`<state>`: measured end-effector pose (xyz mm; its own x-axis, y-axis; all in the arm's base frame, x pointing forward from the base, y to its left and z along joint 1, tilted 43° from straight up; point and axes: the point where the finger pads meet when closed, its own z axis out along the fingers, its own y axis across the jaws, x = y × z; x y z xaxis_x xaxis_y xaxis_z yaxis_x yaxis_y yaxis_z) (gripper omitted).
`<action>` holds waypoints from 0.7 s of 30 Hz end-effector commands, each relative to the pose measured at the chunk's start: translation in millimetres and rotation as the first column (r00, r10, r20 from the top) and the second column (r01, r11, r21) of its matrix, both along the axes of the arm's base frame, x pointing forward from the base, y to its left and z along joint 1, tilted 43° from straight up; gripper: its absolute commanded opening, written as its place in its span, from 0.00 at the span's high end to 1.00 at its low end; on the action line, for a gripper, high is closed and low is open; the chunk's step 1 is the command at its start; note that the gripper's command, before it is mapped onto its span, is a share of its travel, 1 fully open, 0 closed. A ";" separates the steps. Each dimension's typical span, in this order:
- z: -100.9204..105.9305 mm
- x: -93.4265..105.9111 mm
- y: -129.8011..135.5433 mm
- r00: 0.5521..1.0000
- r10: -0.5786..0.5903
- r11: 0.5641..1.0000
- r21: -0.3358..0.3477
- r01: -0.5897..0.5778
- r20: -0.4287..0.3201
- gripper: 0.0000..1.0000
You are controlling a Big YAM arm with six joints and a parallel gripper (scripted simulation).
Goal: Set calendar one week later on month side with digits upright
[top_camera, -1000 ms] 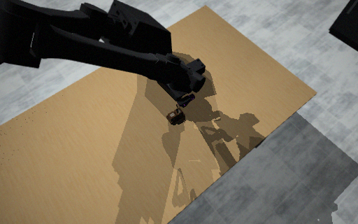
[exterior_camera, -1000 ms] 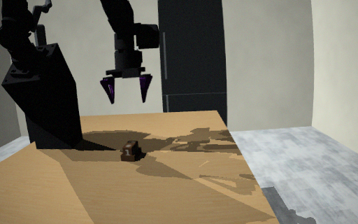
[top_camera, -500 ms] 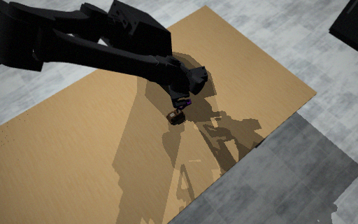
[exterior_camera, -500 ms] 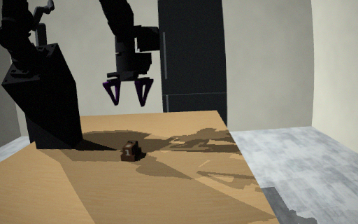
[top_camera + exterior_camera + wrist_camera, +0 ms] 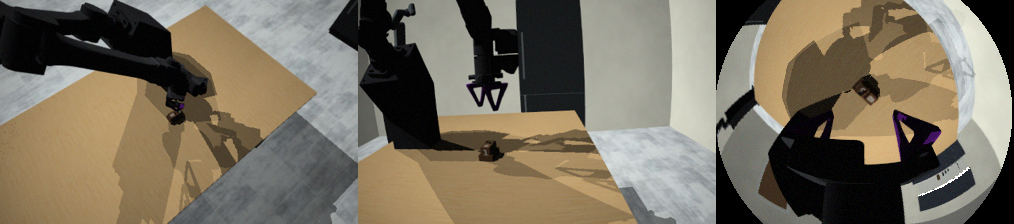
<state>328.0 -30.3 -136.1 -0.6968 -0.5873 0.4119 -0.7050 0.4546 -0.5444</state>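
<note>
The small brown calendar [image 5: 176, 120] [image 5: 488, 151] [image 5: 866, 88], a tray with its cubes, stands on the wooden table [image 5: 70, 147] [image 5: 533, 189]. In the exterior view its near face shows a white "1"; the other digit and the month's name are too small to read. My gripper [image 5: 487, 101] [image 5: 176, 105] [image 5: 863, 113] has purple fingers, is open and empty. It hangs well above the calendar, nearly over it. In the wrist view the calendar lies ahead of and between the two fingertips.
The arm's black base block [image 5: 403, 101] stands at the table's back left. A dark cabinet [image 5: 550, 56] stands behind the table. The table's right edge [image 5: 603, 164] drops to a grey floor [image 5: 666, 164].
</note>
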 end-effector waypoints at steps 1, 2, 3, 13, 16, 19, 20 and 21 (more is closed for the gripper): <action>-3.0 -1.2 -4.5 0.984 -0.136 0.991 0.023 0.134 0.112 0.00; -3.7 -0.6 -3.7 0.976 -0.165 0.986 0.034 0.161 0.142 0.00; -4.2 -0.1 -3.0 0.969 -0.186 0.982 0.043 0.181 0.165 0.00; -7.9 -0.6 -9.4 0.861 -0.389 0.921 0.128 0.368 0.328 0.00; -9.2 -0.1 -8.1 0.813 -0.444 0.896 0.164 0.413 0.377 0.00; -10.4 0.5 -3.9 0.763 -0.490 0.871 0.202 0.448 0.421 0.00; -11.0 0.4 -8.5 0.724 -0.530 0.846 0.223 0.484 0.442 0.00; -11.3 0.4 -10.9 0.703 -0.549 0.833 0.234 0.501 0.452 0.00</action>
